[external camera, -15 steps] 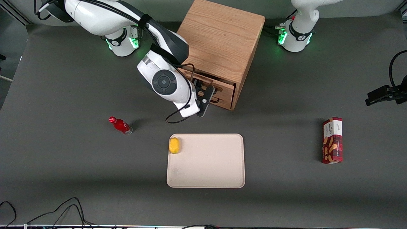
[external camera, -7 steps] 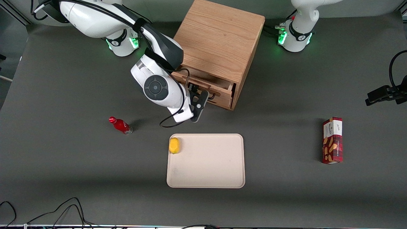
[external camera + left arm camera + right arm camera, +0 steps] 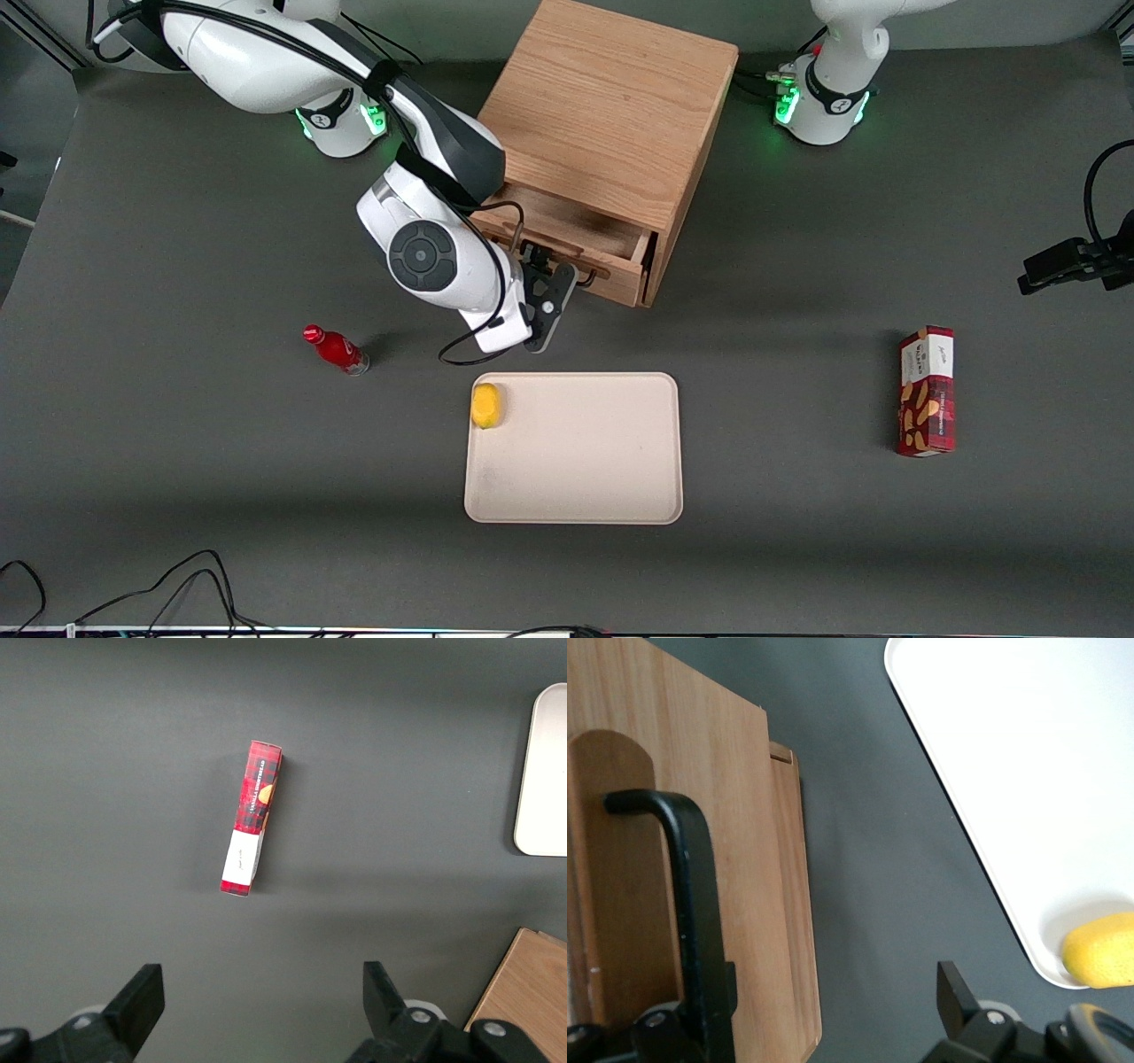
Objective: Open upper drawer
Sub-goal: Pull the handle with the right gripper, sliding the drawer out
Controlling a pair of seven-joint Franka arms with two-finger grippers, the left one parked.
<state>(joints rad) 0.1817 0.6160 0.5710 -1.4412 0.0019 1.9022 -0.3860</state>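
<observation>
Upper drawer [image 3: 567, 232] is seen partly pulled out of the oak cabinet [image 3: 611, 115], its plain wood interior exposed as a shadowed strip under the cabinet top. The cabinet stands farther from the front camera than the tray [image 3: 576, 496], between the two arm bases. The drawer front faces the tray, and a black wire handle [image 3: 687, 904] is fixed to it over a rounded recess in the wood.

The gripper [image 3: 542, 282] is placed at the drawer front, at the handle. In the right wrist view the handle bar runs just beside one finger, with the second finger standing well apart from it; the jaws are judged to be spread, hooked about the bar and not clamped on it, though actual contact cannot be confirmed.

Risks judged from here:
- With an unclamped hook, the bar could slip off the finger if the pull drifts off the drawer's line of travel.
- A skewed pull could bind the drawer in its guides, and the whole cabinet could then be dragged across the table.
- The lemon [image 3: 485, 406] and the tray lie nearest along the pull direction; a long stroke could bring the wrist over them.

The red bottle [image 3: 337, 349] and the snack box [image 3: 927, 392] lie well apart from the work.
</observation>
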